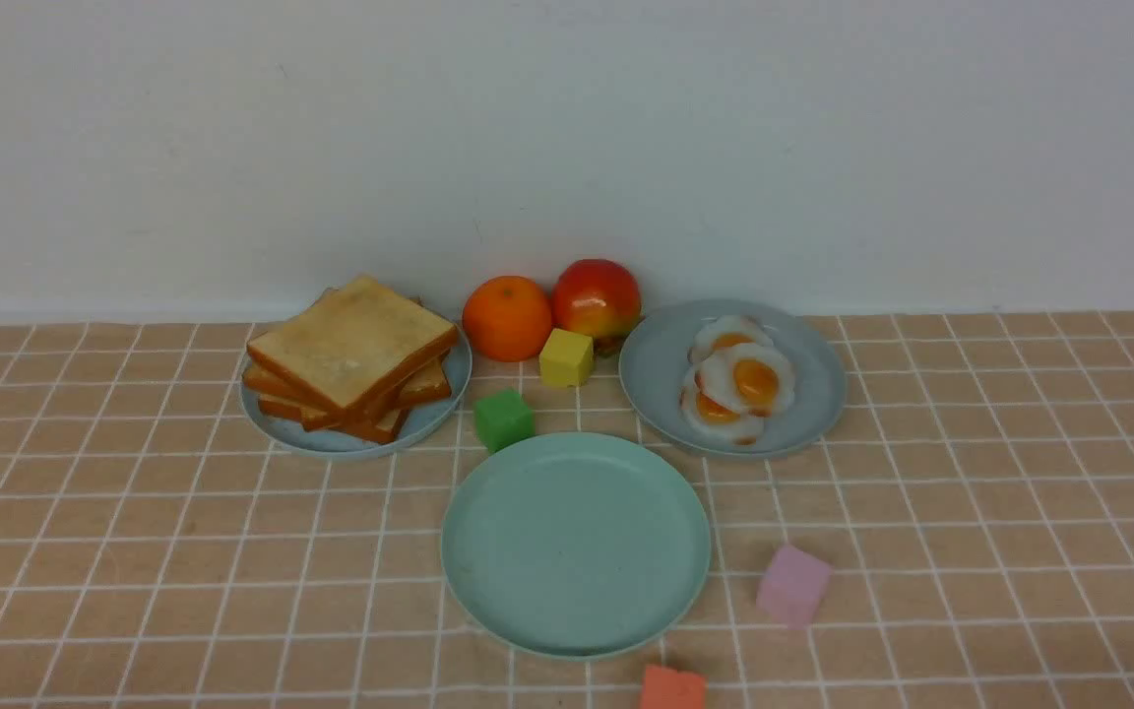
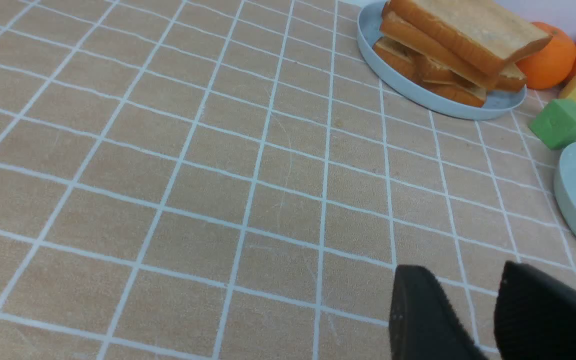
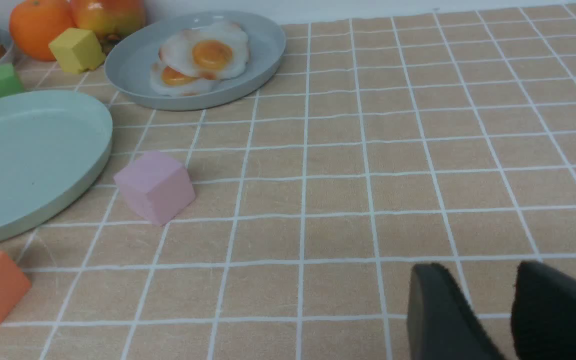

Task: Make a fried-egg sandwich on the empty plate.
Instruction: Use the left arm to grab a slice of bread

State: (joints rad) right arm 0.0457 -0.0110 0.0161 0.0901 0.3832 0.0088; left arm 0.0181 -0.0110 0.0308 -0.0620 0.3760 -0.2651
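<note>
Surface [image 1: 134,551]: tan cloth with a white grid, running back to a plain white wall.

Mint-green plate [image 1: 575,545]: largest dish, centre front, flat on the surface and empty.

Left blue-grey plate [image 1: 331,443]: behind and to the left of the mint-green plate, apart from it. It carries the toast stack [image 1: 350,345], several golden-brown slices with darker crusts. The top slice is skewed and overhangs the ones below.

Right blue-grey plate [image 1: 661,374]: behind and to the right of the mint-green plate. It holds the fried eggs [image 1: 739,384], white with orange yolks and overlapping; three yolks show in the front view.

Sandwich not yet assembled: toast and eggs are each on their own plate.

Apple [image 1: 597,298], red and yellow, and orange [image 1: 506,317] sit side by side at the wall, between the two blue-grey plates.

Cubes:
- Pink cube [image 1: 793,586]: just right of the mint-green plate.
- Yellow cube [image 1: 566,356]: in front of the apple.
- Green cube [image 1: 503,418]: just beside the mint-green plate's far rim.
- Orange-red cube [image 1: 672,687]: at the near edge, partly cut off.

Left fingers [image 2: 423,315]: black, slightly parted, cloth visible between them, gripping nothing, low over bare cloth well short of the toast.

Right fingers [image 3: 443,315]: likewise slightly parted and empty, over bare cloth to the right of the pink cube.
</note>
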